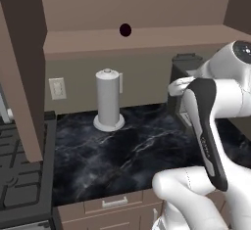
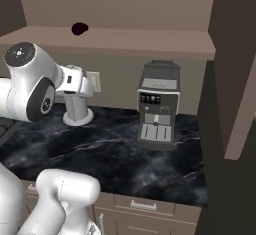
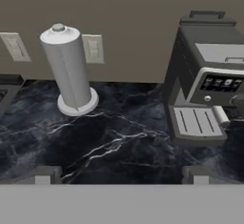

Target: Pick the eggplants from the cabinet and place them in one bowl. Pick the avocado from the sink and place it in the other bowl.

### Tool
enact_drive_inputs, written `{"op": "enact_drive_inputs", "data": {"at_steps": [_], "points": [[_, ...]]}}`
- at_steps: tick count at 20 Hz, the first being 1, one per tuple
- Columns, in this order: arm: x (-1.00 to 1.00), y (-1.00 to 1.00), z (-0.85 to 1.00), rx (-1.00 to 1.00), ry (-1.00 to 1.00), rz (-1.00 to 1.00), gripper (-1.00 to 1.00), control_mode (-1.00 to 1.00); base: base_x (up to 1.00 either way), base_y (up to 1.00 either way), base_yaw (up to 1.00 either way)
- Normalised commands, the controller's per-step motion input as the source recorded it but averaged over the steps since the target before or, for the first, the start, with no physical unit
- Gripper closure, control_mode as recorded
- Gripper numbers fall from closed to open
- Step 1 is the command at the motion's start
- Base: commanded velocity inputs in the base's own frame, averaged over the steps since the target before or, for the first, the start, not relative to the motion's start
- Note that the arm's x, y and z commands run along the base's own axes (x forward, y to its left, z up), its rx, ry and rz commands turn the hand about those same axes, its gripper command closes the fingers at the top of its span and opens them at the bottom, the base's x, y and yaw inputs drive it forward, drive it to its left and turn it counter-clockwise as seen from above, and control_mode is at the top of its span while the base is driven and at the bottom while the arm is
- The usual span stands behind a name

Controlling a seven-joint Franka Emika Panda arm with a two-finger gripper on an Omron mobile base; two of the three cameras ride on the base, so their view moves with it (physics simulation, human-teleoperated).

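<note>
Pincer point(image 3: 121, 175) fingertips stand far apart at the bottom of the hand view, wide and holding nothing, above the dark marbled surface point(image 3: 119, 142). One dark eggplant point(image 1: 125, 30) lies on the open cabinet shelf point(image 1: 147, 39) above; its shape is too small to make out well, and only one can be counted. One paper towel holder point(image 1: 108, 100) and one coffee machine point(image 2: 159, 106) stand well apart on the surface, with bare room between them. Two wall outlets point(image 3: 93, 48) show in the hand view. A stove point(image 1: 22, 175) is cut off at the left edge.
</note>
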Motion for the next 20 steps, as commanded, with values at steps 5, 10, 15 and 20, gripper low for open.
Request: {"op": "enact_drive_inputs", "data": {"at_steps": [5,10,15,20], "points": [[-0.05,0.06,0.43,0.00,-0.16,0.00,-1.00,-1.00,0.00,0.00,0.00],[-0.28,0.00,0.38,0.00,-0.27,0.00,-1.00,-1.00,0.00,0.00,0.00],[0.01,0.16,0.47,0.00,-0.08,0.00,-1.00,-1.00,0.00,0.00,0.00],[0.28,0.28,0.24,0.00,0.00,0.00,-1.00,-1.00,0.00,0.00,0.00]]}}
